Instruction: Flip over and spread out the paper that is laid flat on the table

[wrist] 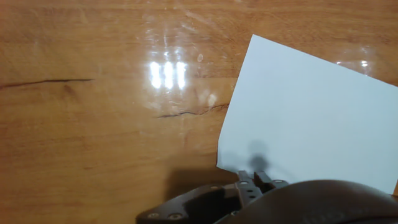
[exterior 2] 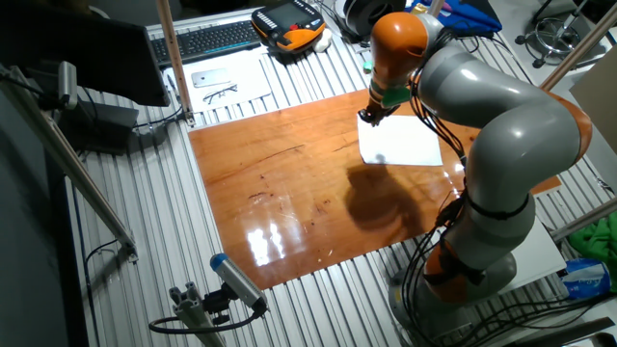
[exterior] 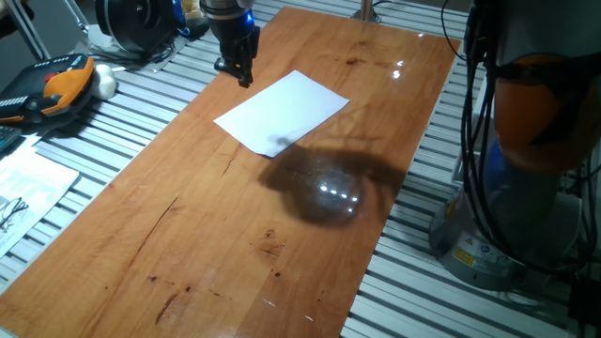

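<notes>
The paper (exterior: 282, 113) is a blank white sheet lying flat on the far half of the reddish-brown table (exterior: 235, 235). My gripper (exterior: 244, 77) hangs well above the sheet's far left corner, its black fingers slightly apart. The other fixed view shows the gripper (exterior 2: 370, 116) at the paper's (exterior 2: 401, 143) corner. In the hand view the fingertips (wrist: 258, 180) sit close together over the near corner of the paper (wrist: 311, 124), and a shadow falls on the sheet beneath them. The jaws are slightly open with nothing between them.
Grey ribbed slats (exterior: 122, 103) surround the table. An orange and black device (exterior: 56, 84) and white printed sheets (exterior: 23, 183) lie to the left. The arm's base (exterior: 526, 188) and cables stand at the right. A keyboard (exterior 2: 207, 39) lies behind the table.
</notes>
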You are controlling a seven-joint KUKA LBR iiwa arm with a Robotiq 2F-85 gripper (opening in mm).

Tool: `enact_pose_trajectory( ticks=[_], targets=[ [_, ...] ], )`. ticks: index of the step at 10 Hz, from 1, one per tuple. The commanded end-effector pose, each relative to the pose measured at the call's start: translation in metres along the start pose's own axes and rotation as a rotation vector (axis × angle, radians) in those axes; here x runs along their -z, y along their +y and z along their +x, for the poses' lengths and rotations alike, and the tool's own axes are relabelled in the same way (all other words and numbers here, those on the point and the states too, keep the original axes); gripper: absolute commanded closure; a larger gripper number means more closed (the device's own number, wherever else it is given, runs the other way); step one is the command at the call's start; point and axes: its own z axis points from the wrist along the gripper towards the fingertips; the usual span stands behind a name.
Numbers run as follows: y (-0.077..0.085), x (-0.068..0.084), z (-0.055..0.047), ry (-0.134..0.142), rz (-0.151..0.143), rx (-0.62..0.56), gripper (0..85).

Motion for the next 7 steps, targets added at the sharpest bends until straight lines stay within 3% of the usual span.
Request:
enact_pose_trajectory(
  ticks=[1,3,7],
  targets=[
    [-0.0005,-0.0007,-0.0006,0.006,-0.011,-0.003,85.0],
    [-0.0021,-0.0017,-0.0015,0.046,-0.024,-0.016,85.0],
    [-0.0032,-0.0037,-0.0023,0.041,-0.048,-0.016,85.0]
  ],
)
